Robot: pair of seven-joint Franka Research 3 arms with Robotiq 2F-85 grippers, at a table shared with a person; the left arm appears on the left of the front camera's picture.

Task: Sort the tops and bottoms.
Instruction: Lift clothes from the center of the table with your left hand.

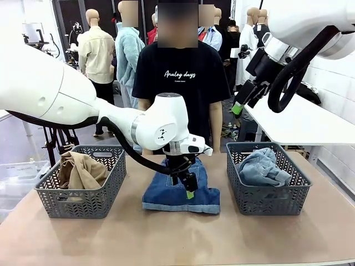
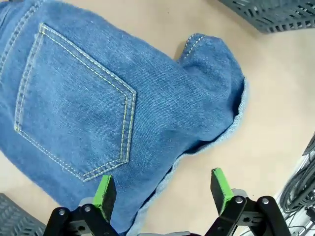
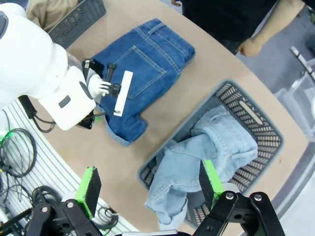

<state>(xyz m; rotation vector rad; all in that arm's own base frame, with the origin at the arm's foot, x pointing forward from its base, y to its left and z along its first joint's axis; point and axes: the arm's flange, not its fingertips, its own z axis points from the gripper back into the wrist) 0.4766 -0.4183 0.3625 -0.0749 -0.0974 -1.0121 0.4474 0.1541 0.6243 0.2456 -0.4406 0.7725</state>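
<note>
**One pair of shorts on the table, left gripper poised over its edge**

One garment lies between the baskets: the shorts (image 1: 180, 191), folded flat at mid-table, back pocket up. A tan top (image 1: 83, 169) sits in the left basket (image 1: 50, 188) and pale jeans (image 1: 263, 166) in the right basket (image 1: 266, 202).

The risk is a thin pinch. In the left wrist view, one pad (image 2: 105, 191) sits over the denim and the other over bare table, so closing here may catch only the hem. The fold could then fall open, drag, or snag a basket rim.

The left gripper (image 1: 188, 185) points down with its jaws wide apart and holds nothing; whether it touches the cloth I cannot tell. The right gripper (image 1: 237, 108) hangs high, also spread and empty.
</note>
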